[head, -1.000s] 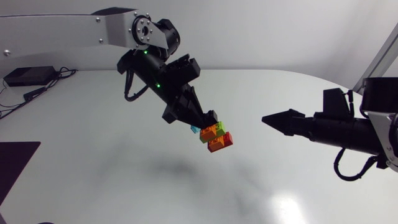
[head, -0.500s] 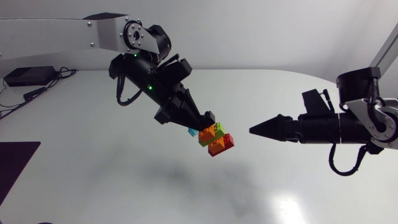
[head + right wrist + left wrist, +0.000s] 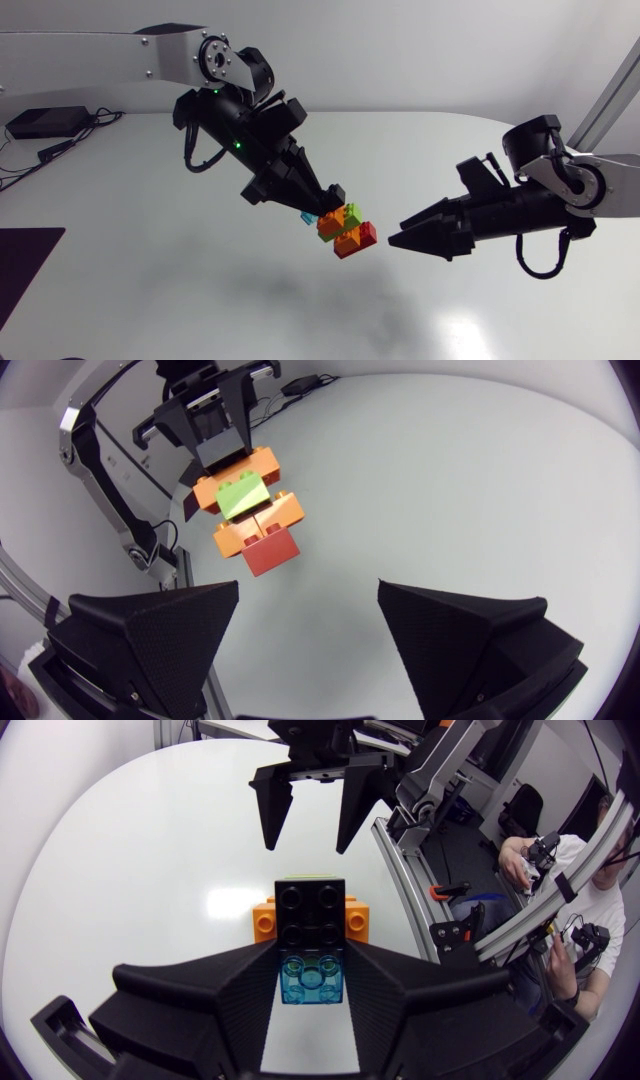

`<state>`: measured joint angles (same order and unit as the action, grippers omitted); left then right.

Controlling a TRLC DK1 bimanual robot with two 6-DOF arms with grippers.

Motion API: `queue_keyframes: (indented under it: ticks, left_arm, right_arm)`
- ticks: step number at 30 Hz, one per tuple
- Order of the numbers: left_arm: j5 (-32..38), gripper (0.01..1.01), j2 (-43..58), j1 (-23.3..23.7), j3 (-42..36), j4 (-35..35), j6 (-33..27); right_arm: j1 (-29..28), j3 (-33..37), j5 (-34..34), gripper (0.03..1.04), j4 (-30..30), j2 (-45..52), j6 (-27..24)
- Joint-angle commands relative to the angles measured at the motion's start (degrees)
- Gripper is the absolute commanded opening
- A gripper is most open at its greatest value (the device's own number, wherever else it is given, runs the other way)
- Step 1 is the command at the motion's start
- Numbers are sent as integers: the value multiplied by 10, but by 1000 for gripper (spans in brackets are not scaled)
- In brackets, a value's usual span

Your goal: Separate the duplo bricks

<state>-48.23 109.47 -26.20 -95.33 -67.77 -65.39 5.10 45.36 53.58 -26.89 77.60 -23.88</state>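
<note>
Left gripper [image 3: 330, 194] reaches in from ten o'clock, up above the desk [image 3: 140, 270], and it has the duplo stack [image 3: 346, 228] pinched from two sides. In the left wrist view its fingers press on the translucent blue brick [image 3: 311, 976], with the black brick [image 3: 311, 910] just ahead of that. The whole stack hangs in the air near the middle of the head view, its shadow on the desk below. Further along sit two orange bricks [image 3: 262, 518], with a green brick [image 3: 243, 493] on them and a red brick [image 3: 270, 552] at the far end. At three o'clock of the stack is the right gripper [image 3: 396, 232], fingers spread wide. Its tips point towards nine o'clock, close to the red brick but apart from it.
</note>
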Motion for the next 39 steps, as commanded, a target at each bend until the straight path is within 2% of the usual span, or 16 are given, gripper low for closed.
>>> queue_keyframes:
  ticks: [1, 7, 14, 24, 28, 32, 39]
  left_arm:
    - [-15, 267, -5, 1, 13, -12, -21]
    - [-20, 267, 5, -3, 5, -21, -32]
    - [-26, 267, 55, 2, -82, -98, -84]
    - [-41, 267, 125, 10, -182, -137, -92]
    - [-44, 266, 139, 11, -203, -169, -115]
    - [-47, 267, 148, 12, -217, -183, -123]
    - [-48, 267, 154, 13, -229, -204, -135]
  right_arm:
    - [10, 17, -1, 997, -12, 17, -65]
    - [19, 43, -10, 997, -25, 81, -168]
    - [30, 68, -2, 997, -21, 84, -206]
    - [55, 98, 8, 997, -30, 84, -206]
    - [59, 104, 7, 990, -30, 87, -206]
    - [65, 107, 7, 907, -30, 94, -209]
    - [90, 101, 6, 841, -29, 100, -209]
